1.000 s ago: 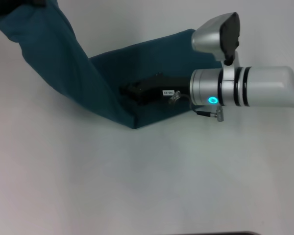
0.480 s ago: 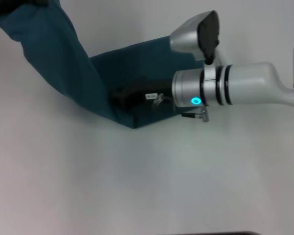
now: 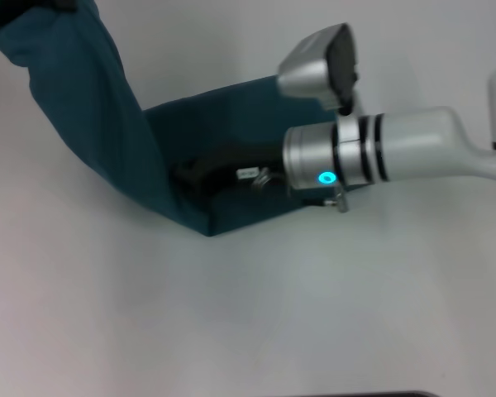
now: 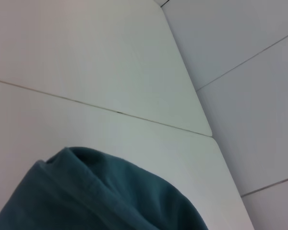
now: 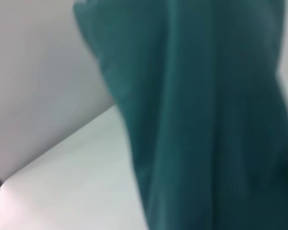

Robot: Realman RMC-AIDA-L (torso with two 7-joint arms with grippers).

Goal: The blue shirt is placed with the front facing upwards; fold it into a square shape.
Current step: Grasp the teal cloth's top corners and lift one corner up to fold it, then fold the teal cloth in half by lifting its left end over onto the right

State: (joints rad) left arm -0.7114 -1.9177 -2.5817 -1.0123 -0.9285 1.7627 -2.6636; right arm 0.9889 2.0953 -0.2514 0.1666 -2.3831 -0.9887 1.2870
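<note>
One blue shirt point(image 3: 99, 124) half lifted, right gripper point(image 3: 186, 171) on it.

A bare test or lab space, by its looks: a plain white counter point(image 3: 256, 314) carries the work, and the left wrist view shows smooth white wall panels point(image 4: 240, 43) with thin dark seams meeting the counter's far edge.

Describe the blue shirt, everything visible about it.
The blue shirt is plain dark teal, soft cotton-looking fabric, no print showing. Part lies flat on the white table; a long band rises from the fold toward the head view's upper left corner, where something dark holds it. The right gripper reaches in at the fold, touching the cloth.
</note>
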